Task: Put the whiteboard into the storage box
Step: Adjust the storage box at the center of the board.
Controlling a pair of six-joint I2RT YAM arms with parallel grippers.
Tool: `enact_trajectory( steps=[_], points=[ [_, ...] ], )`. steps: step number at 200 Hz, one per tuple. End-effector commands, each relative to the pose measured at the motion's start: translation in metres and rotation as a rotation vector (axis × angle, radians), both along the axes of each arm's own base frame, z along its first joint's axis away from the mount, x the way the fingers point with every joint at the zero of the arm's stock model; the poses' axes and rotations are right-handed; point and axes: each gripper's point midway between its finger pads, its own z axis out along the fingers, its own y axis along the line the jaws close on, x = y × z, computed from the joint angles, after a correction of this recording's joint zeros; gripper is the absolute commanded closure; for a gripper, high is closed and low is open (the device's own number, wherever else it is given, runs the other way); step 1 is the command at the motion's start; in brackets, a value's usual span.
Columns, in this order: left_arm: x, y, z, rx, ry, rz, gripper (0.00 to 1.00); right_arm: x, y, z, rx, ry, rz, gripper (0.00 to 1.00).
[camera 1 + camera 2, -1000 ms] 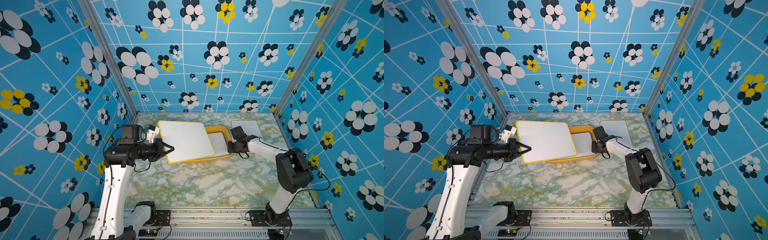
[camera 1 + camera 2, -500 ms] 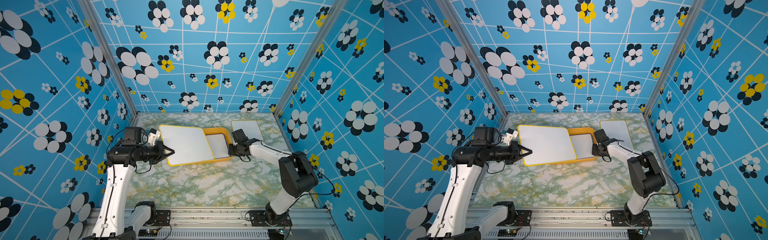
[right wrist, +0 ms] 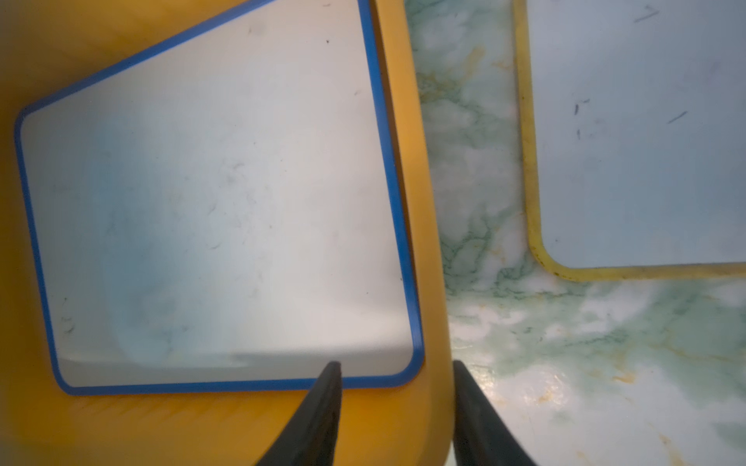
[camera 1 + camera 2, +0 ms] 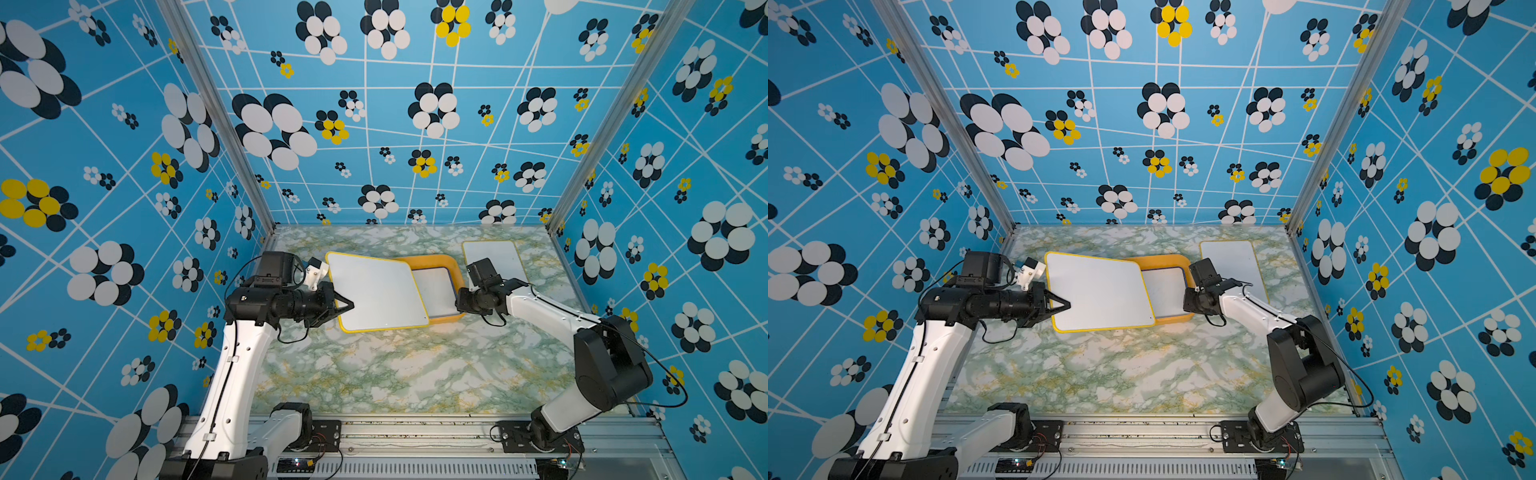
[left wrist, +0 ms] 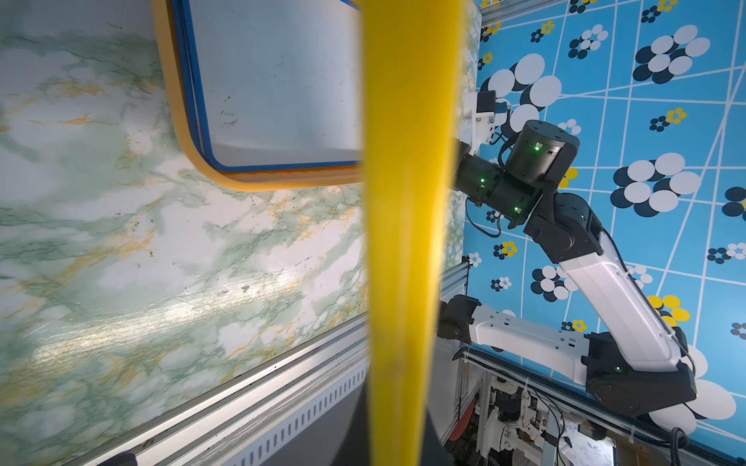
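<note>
A yellow-framed whiteboard (image 4: 376,291) (image 4: 1098,291) hangs tilted over the left part of the orange storage box (image 4: 428,262) (image 4: 1163,259). My left gripper (image 4: 349,306) (image 4: 1066,307) is shut on its left edge. That yellow edge (image 5: 407,242) fills the middle of the left wrist view and hides the fingertips. A blue-framed whiteboard (image 4: 434,291) (image 3: 222,222) lies flat inside the box. My right gripper (image 4: 459,301) (image 3: 397,365) stands open astride the box's right wall (image 3: 420,181), one finger inside and one outside.
Another yellow-framed whiteboard (image 4: 494,259) (image 3: 646,141) lies flat on the marble tabletop (image 4: 395,374) at the back right, just behind the right arm. Patterned blue walls close in the left, back and right sides. A metal rail (image 4: 415,428) runs along the front.
My left gripper has lowered the yellow-framed whiteboard toward the box. The right gripper's jaws, earlier shut on the box's right rim, have parted.
</note>
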Motion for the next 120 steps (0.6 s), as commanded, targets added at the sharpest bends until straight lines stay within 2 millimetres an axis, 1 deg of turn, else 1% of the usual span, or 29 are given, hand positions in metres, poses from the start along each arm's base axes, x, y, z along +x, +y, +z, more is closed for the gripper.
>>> enact_trajectory(
  steps=[1, 50, 82, 100, 120],
  points=[
    [0.009, -0.007, 0.019, -0.03, -0.107, -0.027, 1.0, -0.014, -0.002, 0.003, -0.004, 0.021, 0.019, 0.47],
    [0.012, -0.016, 0.021, -0.02, -0.117, -0.048, 1.0, -0.024, -0.015, 0.014, -0.05, 0.0, 0.017, 0.39],
    [0.012, -0.022, 0.014, 0.015, -0.095, -0.074, 1.0, -0.033, -0.025, 0.026, -0.068, -0.045, 0.012, 0.32],
    [0.017, -0.021, 0.009, 0.044, -0.085, -0.061, 1.0, -0.04, -0.033, 0.032, -0.081, -0.075, 0.006, 0.29],
    [0.023, -0.021, 0.008, 0.057, -0.091, -0.041, 1.0, -0.051, -0.041, 0.032, -0.1, -0.081, 0.006, 0.26]
  ],
)
